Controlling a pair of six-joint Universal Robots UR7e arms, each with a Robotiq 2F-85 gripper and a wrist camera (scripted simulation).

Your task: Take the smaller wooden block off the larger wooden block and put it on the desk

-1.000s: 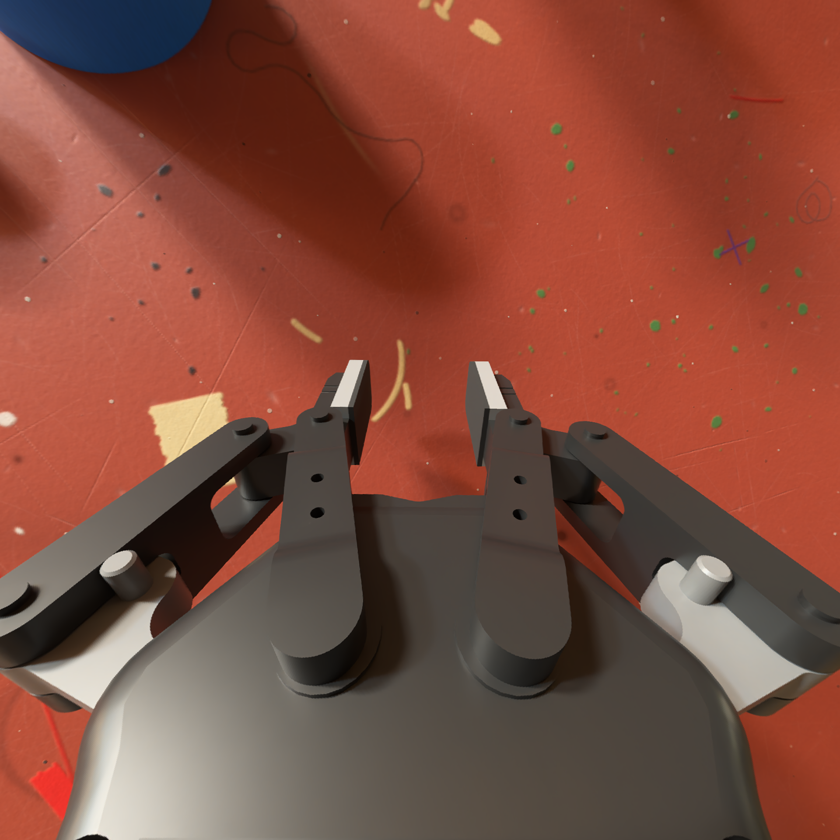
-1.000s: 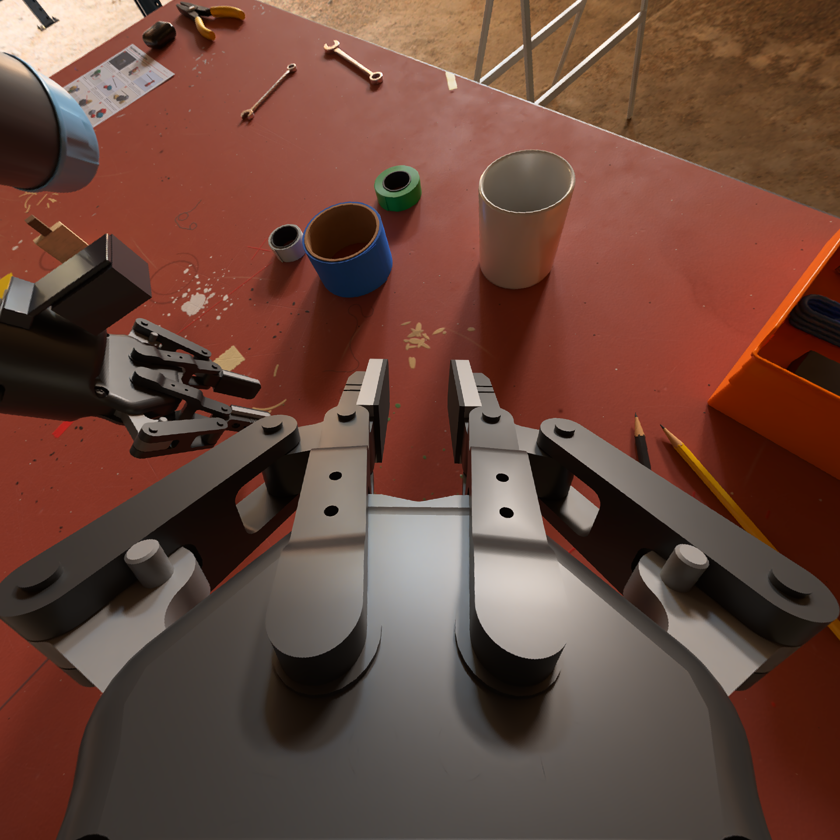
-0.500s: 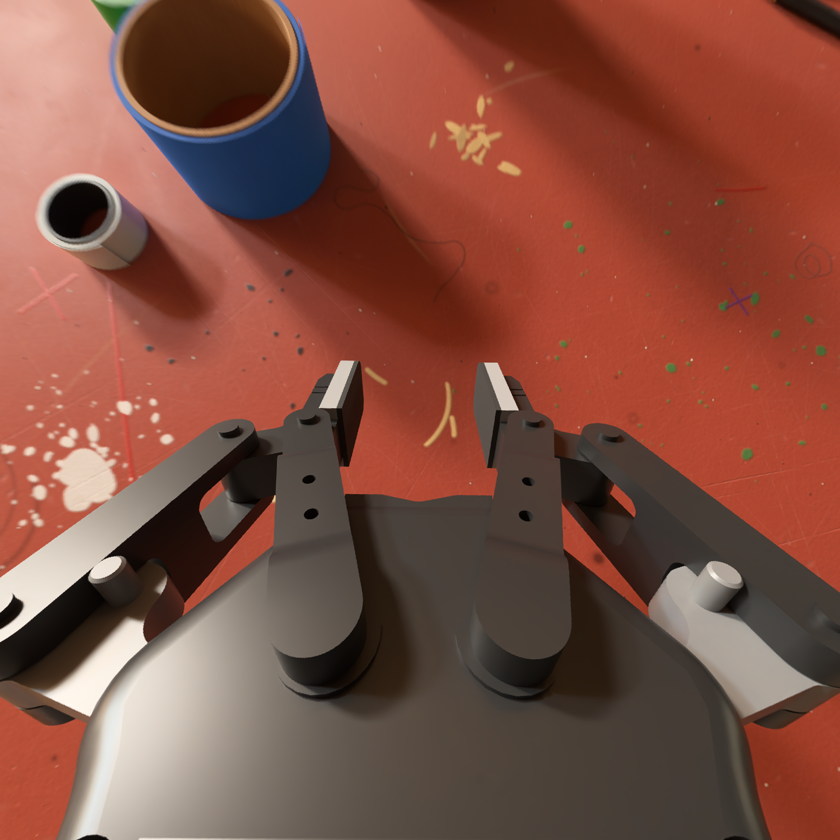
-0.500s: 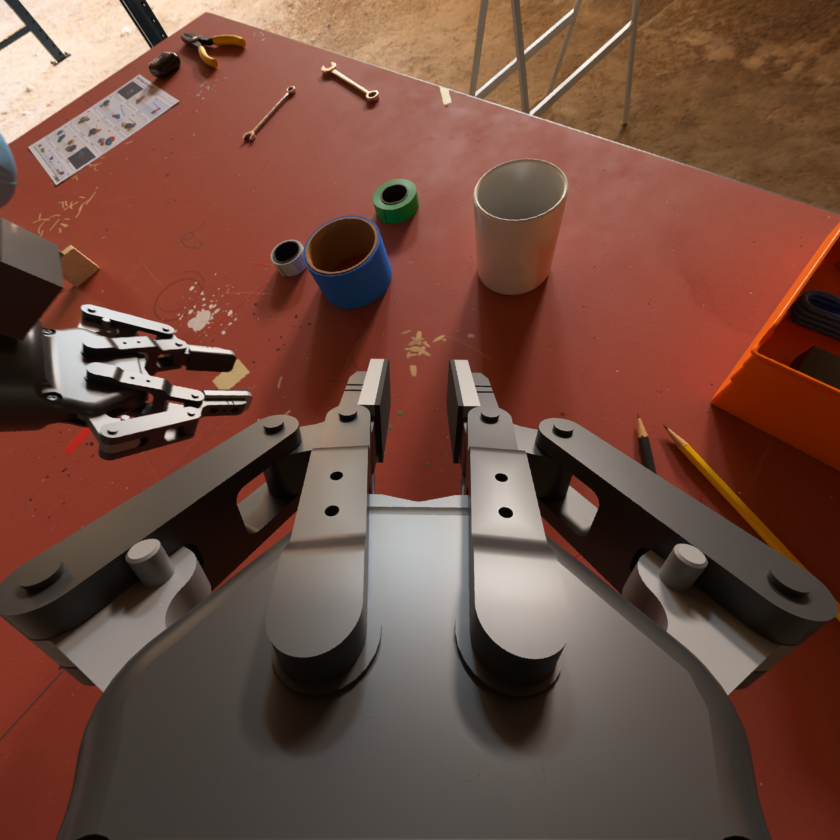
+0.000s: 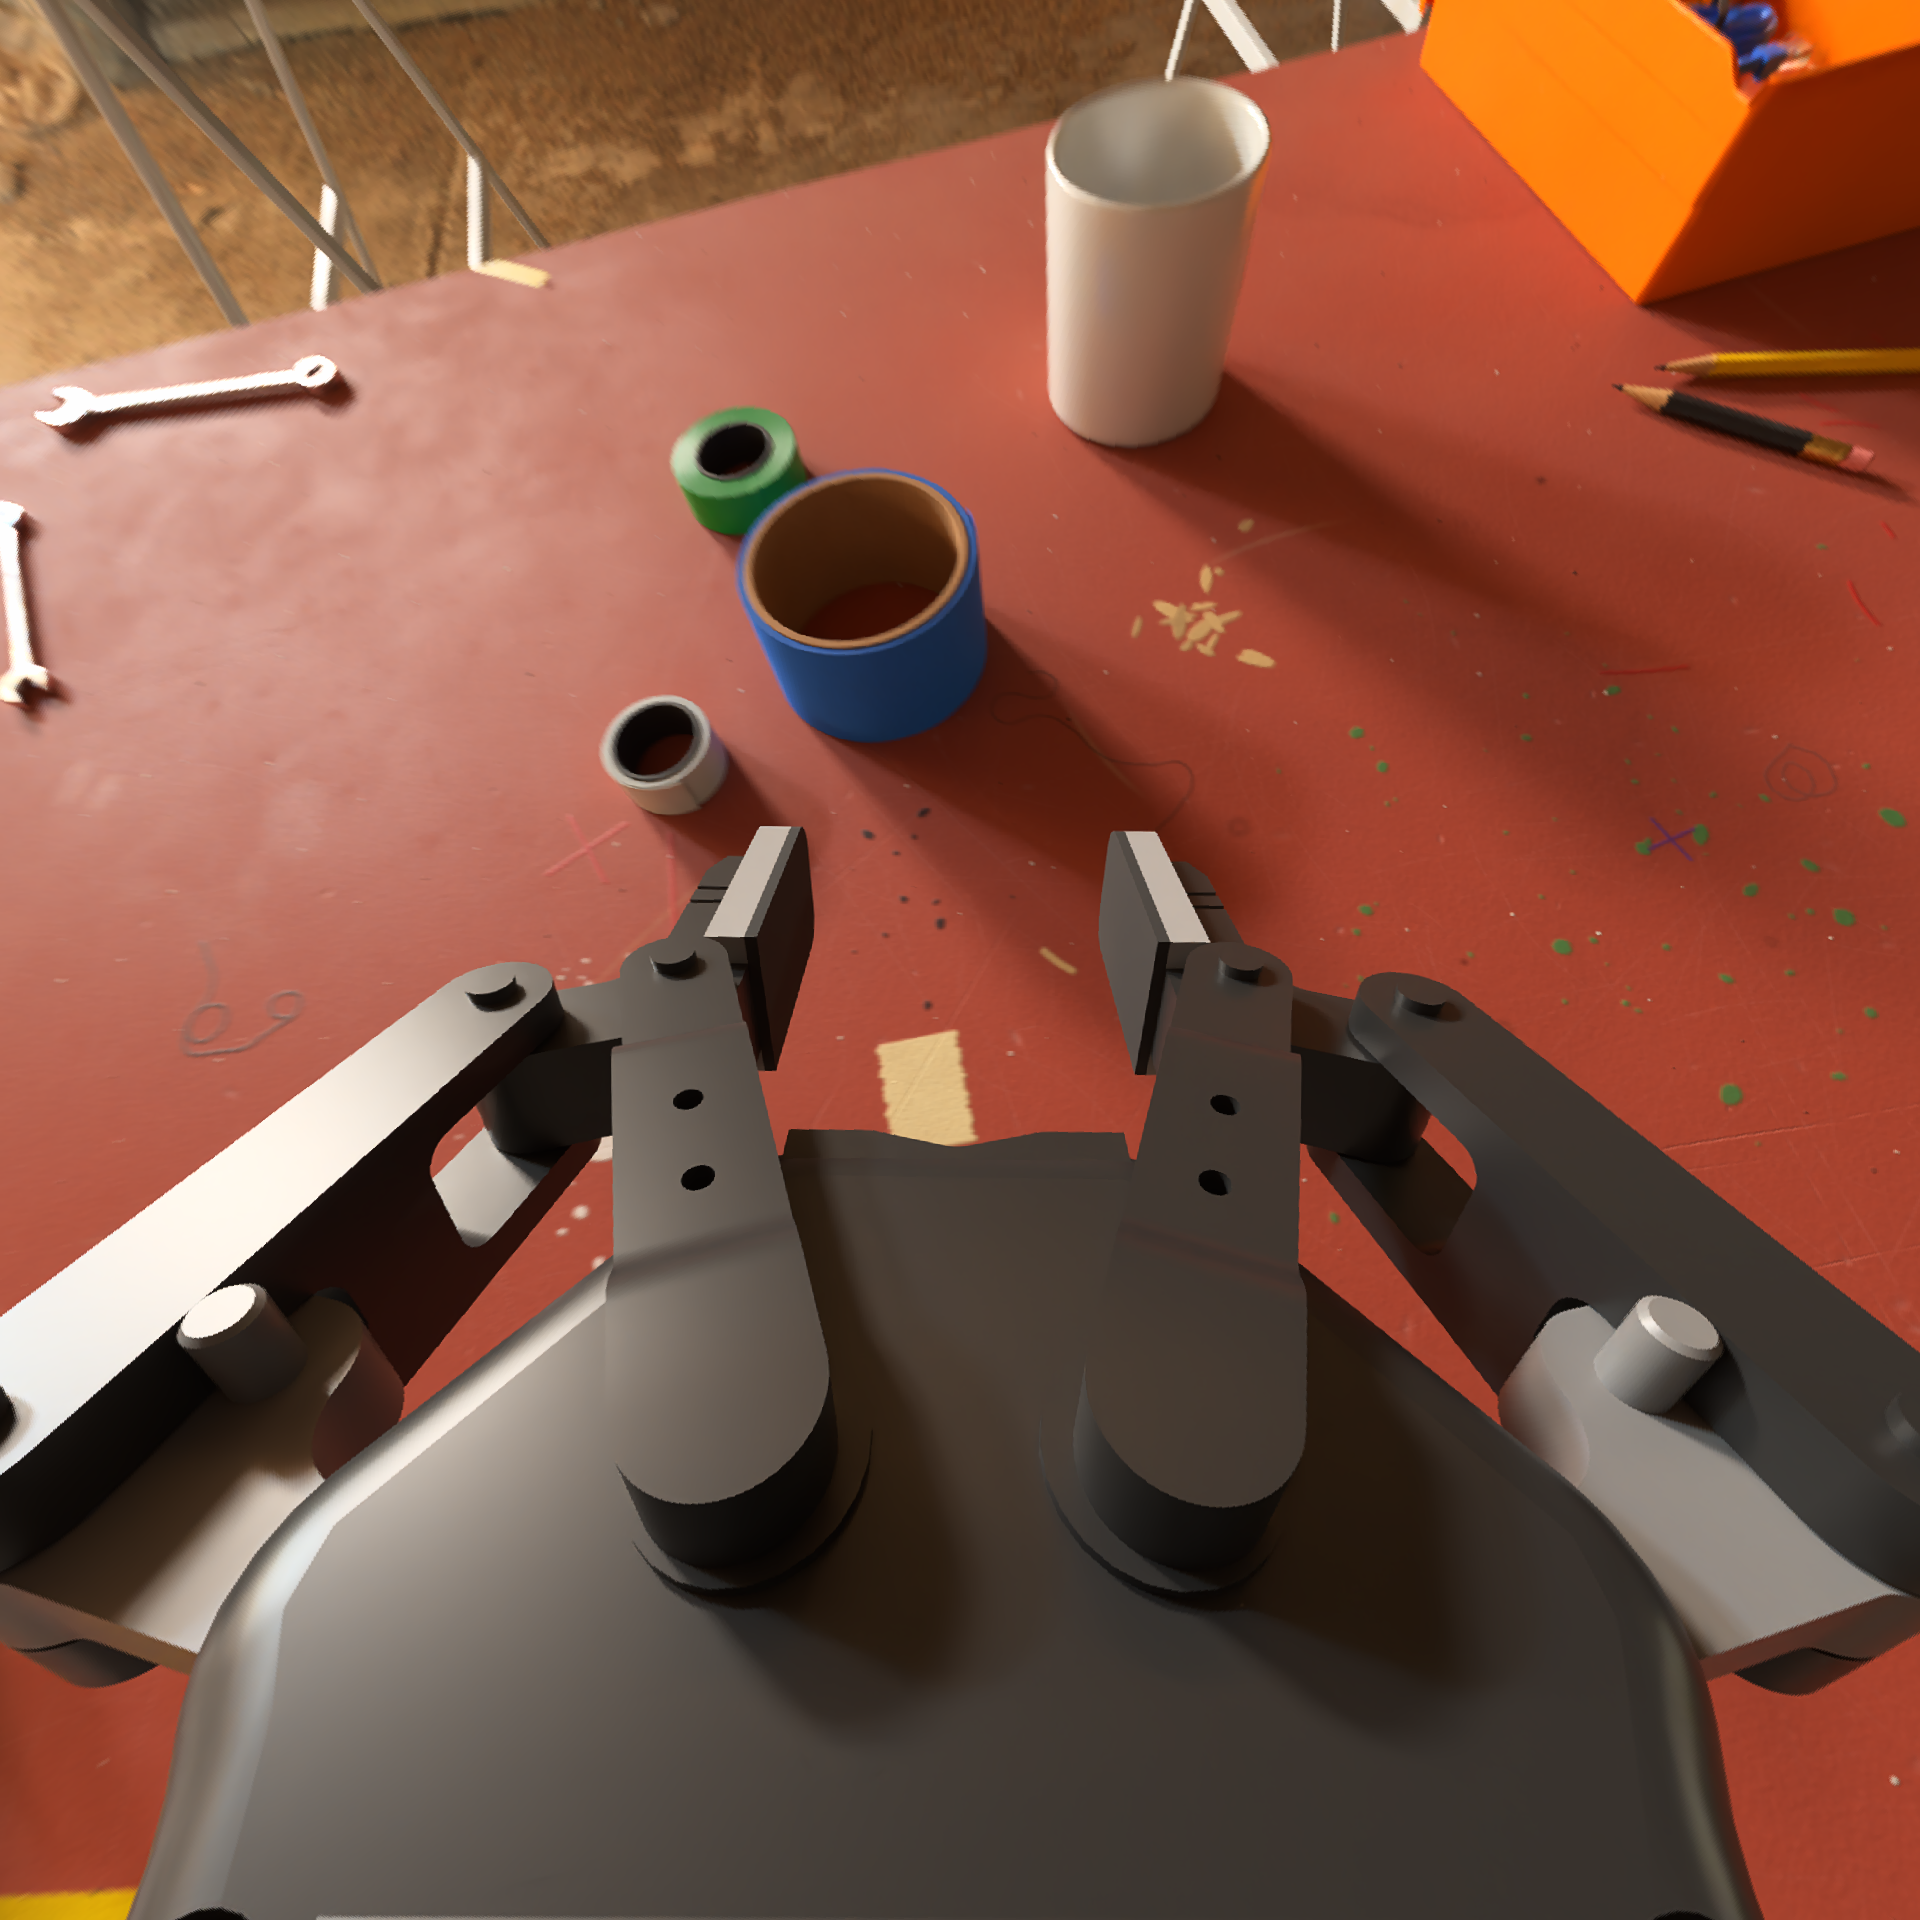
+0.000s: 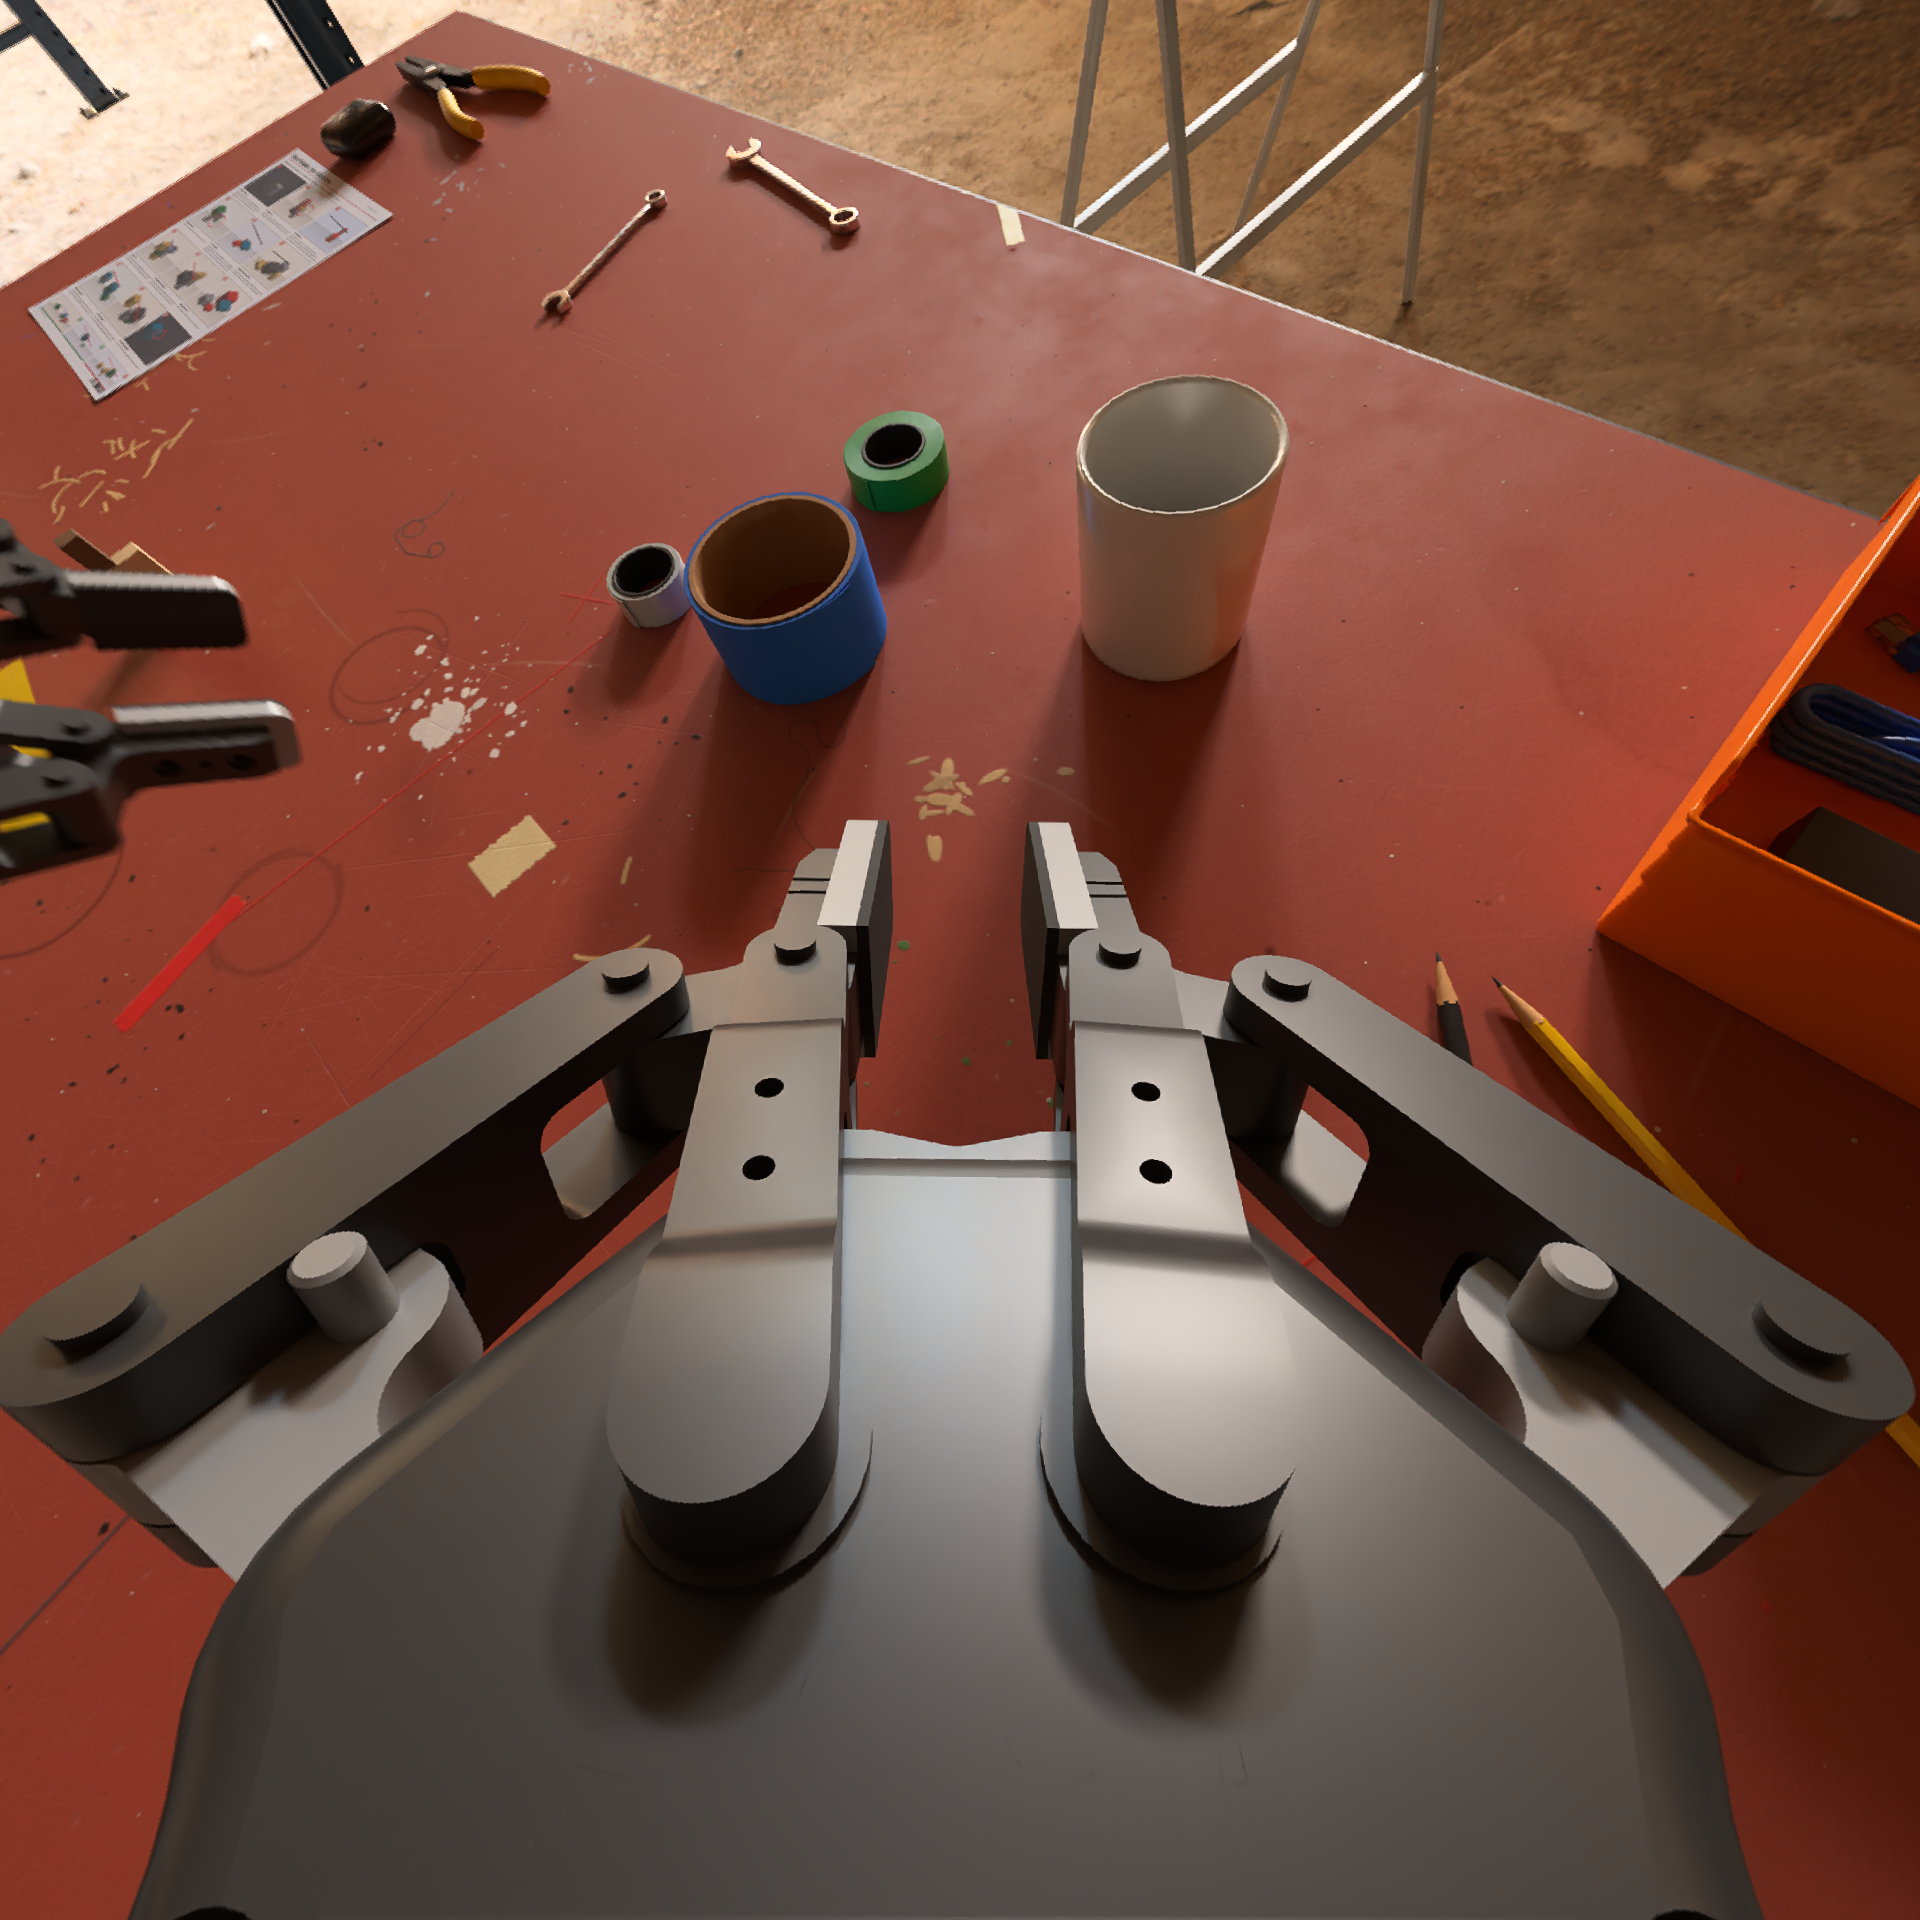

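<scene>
Both grippers empty. Our left gripper [image 5: 954,914] has its jaws spread wide over the red desk [image 5: 312,831], nothing between the pads. Our right gripper [image 6: 956,894] shows a narrower gap, also with nothing in it.

Wooden blocks: we only get a sliver of tan wood [image 6: 109,551] at the left edge of the right wrist view, behind the left gripper's fingers [image 6: 156,613]. Can't tell from that which block it is or whether one sits on the other. Left wrist view doesn't show them.

Ahead of the left gripper: small grey tape roll [image 5: 665,753] just past the left fingertip, blue tape roll [image 5: 862,608] with a cardboard core beyond it, green tape roll [image 5: 736,468] touching or just beside the blue one. White cup [image 5: 1148,260] stands upright farther back. Orange bin [image 5: 1683,135] top right, two pencils [image 5: 1745,426] near it. Two wrenches [image 5: 187,390] far left. Beige tape patch [image 5: 925,1086] on the desk between our left fingers.

Right wrist view adds yellow-handled pliers [image 6: 473,88] and a printed sheet [image 6: 208,270] at the far corner.
</scene>
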